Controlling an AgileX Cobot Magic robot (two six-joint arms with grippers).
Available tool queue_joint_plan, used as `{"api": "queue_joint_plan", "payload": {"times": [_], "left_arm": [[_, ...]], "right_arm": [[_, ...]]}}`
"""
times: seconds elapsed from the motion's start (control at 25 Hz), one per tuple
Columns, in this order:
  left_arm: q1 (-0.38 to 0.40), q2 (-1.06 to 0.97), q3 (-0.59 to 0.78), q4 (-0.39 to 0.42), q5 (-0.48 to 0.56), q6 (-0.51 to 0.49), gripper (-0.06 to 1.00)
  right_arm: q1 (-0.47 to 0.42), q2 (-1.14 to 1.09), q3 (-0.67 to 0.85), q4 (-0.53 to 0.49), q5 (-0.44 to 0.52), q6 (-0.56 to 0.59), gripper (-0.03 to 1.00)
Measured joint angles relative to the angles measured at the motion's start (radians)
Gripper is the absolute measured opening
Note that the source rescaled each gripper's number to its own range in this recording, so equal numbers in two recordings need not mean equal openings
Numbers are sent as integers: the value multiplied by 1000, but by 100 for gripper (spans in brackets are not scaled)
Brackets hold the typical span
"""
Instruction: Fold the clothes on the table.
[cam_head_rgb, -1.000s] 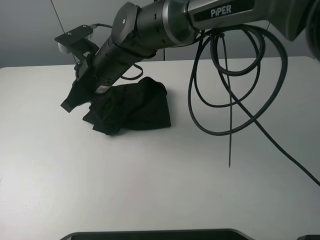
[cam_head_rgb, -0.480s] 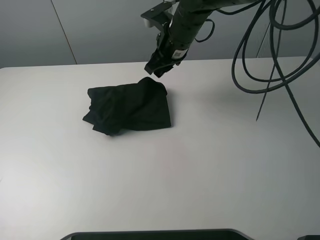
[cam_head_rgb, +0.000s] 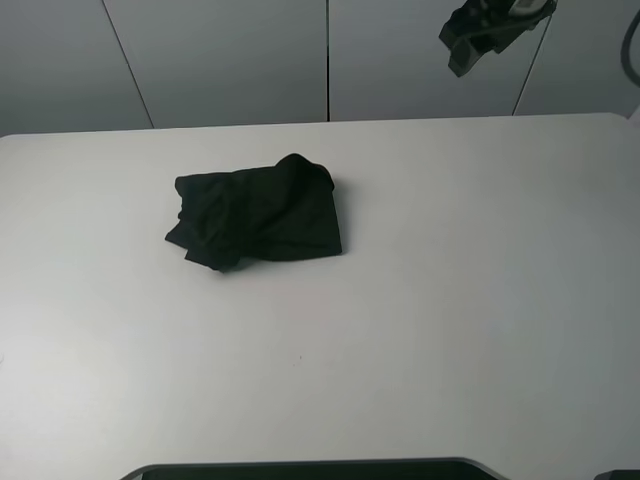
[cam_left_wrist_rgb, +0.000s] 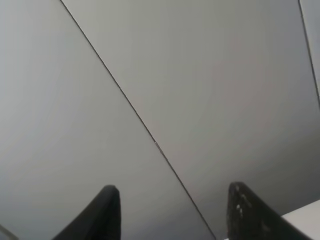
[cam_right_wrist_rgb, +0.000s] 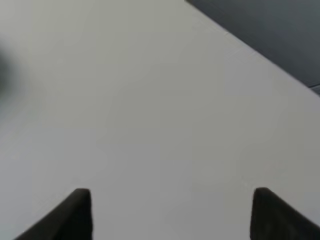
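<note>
The clothes (cam_head_rgb: 255, 212) are a black T-shirt lying in a loose, bunched bundle on the white table (cam_head_rgb: 420, 300), left of the middle. Its print and neck label are hidden. My right gripper (cam_head_rgb: 488, 28) hangs high at the back right, far from the shirt and partly cut off by the frame. In the right wrist view the gripper (cam_right_wrist_rgb: 172, 200) is open and empty over bare table. My left gripper (cam_left_wrist_rgb: 173, 200) is open and empty, facing the grey wall, and is out of the exterior view.
Grey wall panels (cam_head_rgb: 220, 60) stand behind the table's far edge. A dark rounded edge (cam_head_rgb: 300, 468) runs along the bottom of the exterior view. A corner of the table (cam_left_wrist_rgb: 306, 216) shows in the left wrist view.
My right arm has pulled away from the shirt's left end, rising and swinging to the back right. Its cables have mostly left the view. The shirt has not moved.
</note>
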Motion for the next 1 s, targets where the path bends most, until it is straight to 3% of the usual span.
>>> {"api": "queue_joint_plan", "payload": {"times": [0.08,0.2,0.4,0.64,1.0], "left_arm": [[0,-73,62,-20,0,-26,71],[0,-178,179,-28,2,-69,74],[0,-338,404,8,4,-151,75],[0,-511,620,30,4,-302,75],[4,-686,828,22,8,-368,75]], "right_arm": [[0,-88,0,-3,37,-5,81],[-1,-250,0,-6,64,-11,85],[-1,-549,0,-28,85,-19,85],[-1,-875,-2,-184,181,-25,85],[-2,-1279,52,-279,191,-32,82]]}}
